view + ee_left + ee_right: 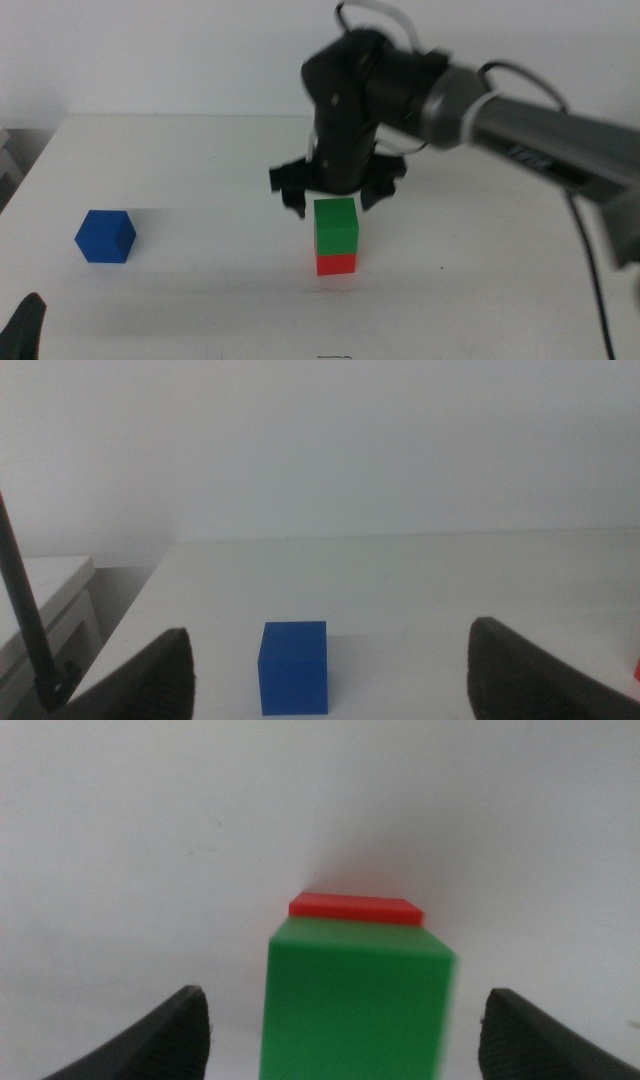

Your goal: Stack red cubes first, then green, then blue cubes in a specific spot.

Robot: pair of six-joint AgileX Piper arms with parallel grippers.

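A green cube (336, 224) sits on top of a red cube (336, 263) near the middle of the white table. My right gripper (333, 193) hovers just above and behind this stack, open, with its jaws spread wider than the cube and touching nothing. The right wrist view shows the green cube (355, 1005) between the spread jaws, a strip of the red cube (355, 908) beyond it. The blue cube (105, 237) rests alone at the left. The left gripper (330, 675) waits raised at the front left, open, facing the blue cube (294, 667).
The table's left edge (30, 160) runs close to the blue cube. A thin dark rod (25, 610) stands at the side in the left wrist view. The right arm (540, 140) reaches in over the table's right half.
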